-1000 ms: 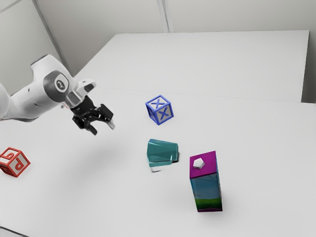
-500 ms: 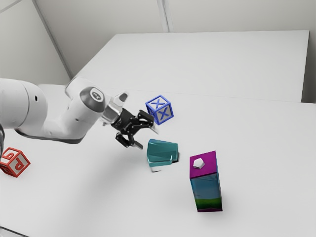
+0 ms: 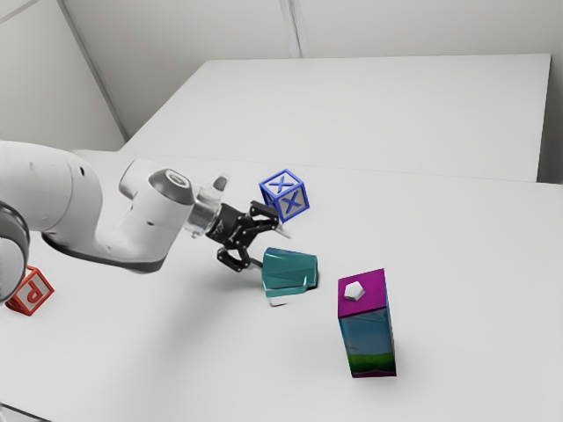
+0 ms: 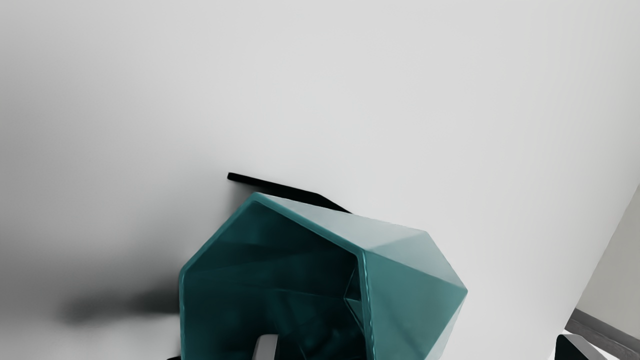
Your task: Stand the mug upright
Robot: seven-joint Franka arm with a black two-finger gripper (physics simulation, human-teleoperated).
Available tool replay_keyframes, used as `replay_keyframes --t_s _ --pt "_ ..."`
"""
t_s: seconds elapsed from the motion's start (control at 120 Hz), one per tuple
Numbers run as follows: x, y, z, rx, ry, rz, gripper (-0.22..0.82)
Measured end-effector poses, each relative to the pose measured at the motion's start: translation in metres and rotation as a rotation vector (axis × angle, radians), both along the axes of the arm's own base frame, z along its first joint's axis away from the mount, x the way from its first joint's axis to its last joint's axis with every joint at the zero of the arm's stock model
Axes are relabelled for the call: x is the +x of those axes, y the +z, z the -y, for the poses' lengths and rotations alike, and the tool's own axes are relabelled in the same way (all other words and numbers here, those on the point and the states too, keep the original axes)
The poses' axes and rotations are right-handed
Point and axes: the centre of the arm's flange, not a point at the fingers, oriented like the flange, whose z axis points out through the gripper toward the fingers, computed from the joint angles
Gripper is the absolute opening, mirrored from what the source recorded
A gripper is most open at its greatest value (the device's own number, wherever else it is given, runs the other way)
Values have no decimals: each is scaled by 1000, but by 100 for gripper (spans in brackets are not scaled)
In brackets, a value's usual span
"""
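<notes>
Black two-finger pincer (image 3: 272,248): wide open, holding nothing
Teal faceted mug (image 3: 290,272): on its side on the white worktop (image 3: 193,369)
My care: straddle one wall, close gently, lift before turning mouth-up

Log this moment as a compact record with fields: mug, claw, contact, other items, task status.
mug: teal, lying on its side, mouth facing the claw
claw: at the mug's mouth, fingers apart; one fingertip shows against the opening, the other beyond the mug's outer wall
contact: cannot tell
box: purple-topped, standing, to the exterior view's right of the mug
blue-edged block: marked X
red-edged block: marked P, partly hidden by the arm
task status: mug not upright
</notes>
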Motion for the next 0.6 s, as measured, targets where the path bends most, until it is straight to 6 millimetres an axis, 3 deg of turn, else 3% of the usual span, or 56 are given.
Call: replay_keyframes --t_s 0.2,0.317,0.458,0.6 --pt "1 -12 7 -21 4 3 57" --pt "1 -15 8 -30 6 10 40" --pt "2 -16 8 -32 4 19 12" --pt "2 -15 9 -27 -6 29 0"
